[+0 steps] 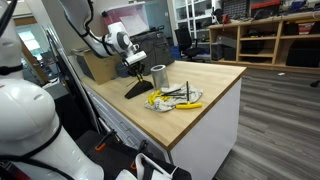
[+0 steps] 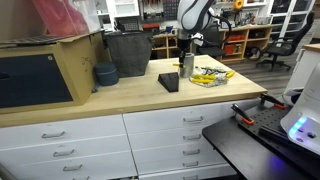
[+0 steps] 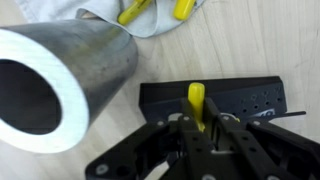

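So, my tool [image 3: 200,125] is pinching a yellow handle [image 3: 196,97] tight, its long axis running level and crosswise to the fingers, above the black block [image 3: 240,98] lying on the counter [image 3: 290,50] right underneath. The cup [image 3: 60,80] is sitting just beside it.
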`<state>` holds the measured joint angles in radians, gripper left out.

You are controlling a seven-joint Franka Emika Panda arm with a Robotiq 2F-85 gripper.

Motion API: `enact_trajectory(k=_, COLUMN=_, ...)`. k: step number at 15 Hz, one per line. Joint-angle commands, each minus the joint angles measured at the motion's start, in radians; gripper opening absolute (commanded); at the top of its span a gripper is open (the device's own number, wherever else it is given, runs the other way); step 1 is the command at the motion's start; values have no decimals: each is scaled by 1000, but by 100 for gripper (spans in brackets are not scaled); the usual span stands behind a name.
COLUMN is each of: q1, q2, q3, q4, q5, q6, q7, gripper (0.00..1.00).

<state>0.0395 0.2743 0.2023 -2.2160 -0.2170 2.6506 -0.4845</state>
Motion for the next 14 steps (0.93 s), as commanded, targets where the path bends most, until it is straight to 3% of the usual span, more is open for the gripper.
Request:
enact_trajectory(k=1, q1=-10, q2=-111, q3=-22, q4=-11, q5=56, q6=34, q7=41, gripper=4)
enact_trajectory(k=5, q1=24, q2=-192, q3=-124, q4=21, q5=-157, q6=100, q7=206, gripper=4)
enact_trajectory(k=9, q1=33, q2=-240, q3=-202, q4=75, q5=-530, q6=100, q7=469, gripper=4)
enact_trajectory(k=14, q1=33, q2=-230, q3=-209, q4=121, q5=-986, q6=27, q7=826, gripper=4)
